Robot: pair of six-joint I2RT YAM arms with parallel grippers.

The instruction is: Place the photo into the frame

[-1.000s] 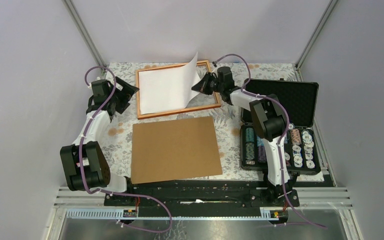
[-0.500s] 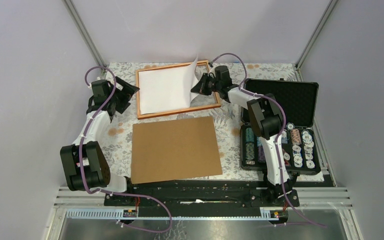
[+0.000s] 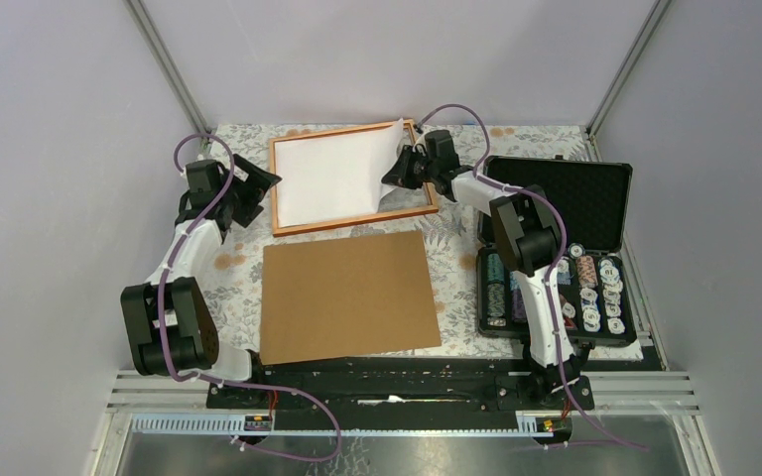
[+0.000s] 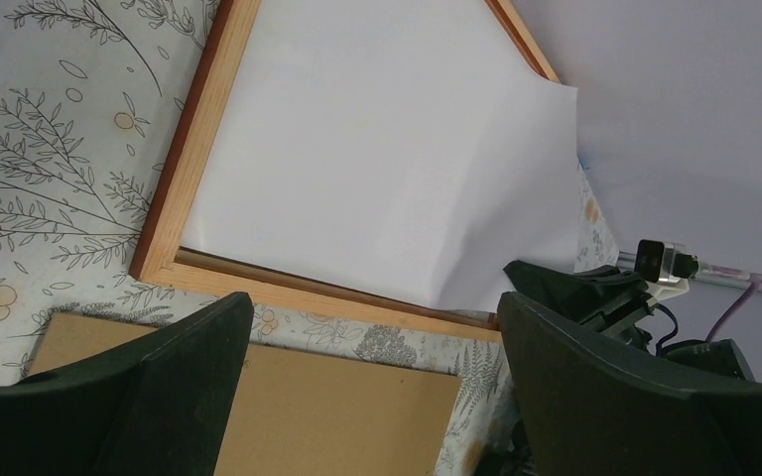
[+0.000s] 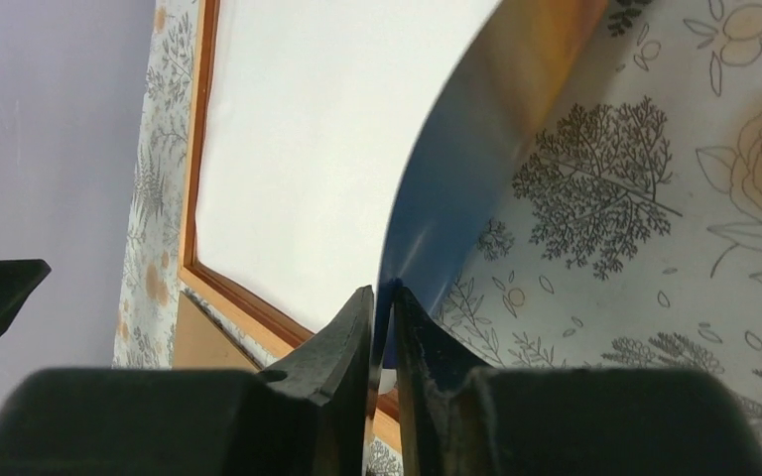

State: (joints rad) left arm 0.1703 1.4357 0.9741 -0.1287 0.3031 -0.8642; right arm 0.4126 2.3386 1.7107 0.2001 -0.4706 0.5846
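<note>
Item: right gripper (image 5: 384,297), jaws a slit apart astride the edge of the photo (image 5: 308,149); gripping or not, we cannot tell. The photo lies back-up in the frame (image 5: 199,119) ahead of them, nearest corner curled. Seating step, we judge: next, let go and flatten.

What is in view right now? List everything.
photo: one, white back up, lying in the frame, right edge curled up
frame: one, orange-brown wood, far middle
board: one, brown, near middle
case: one, black, open, right side
chips: many, mixed colours, in the case
tablecloth: one, floral, underneath
left gripper: one, black, open, left of the frame
right gripper: one, black, pinching the photo's right edge
</note>
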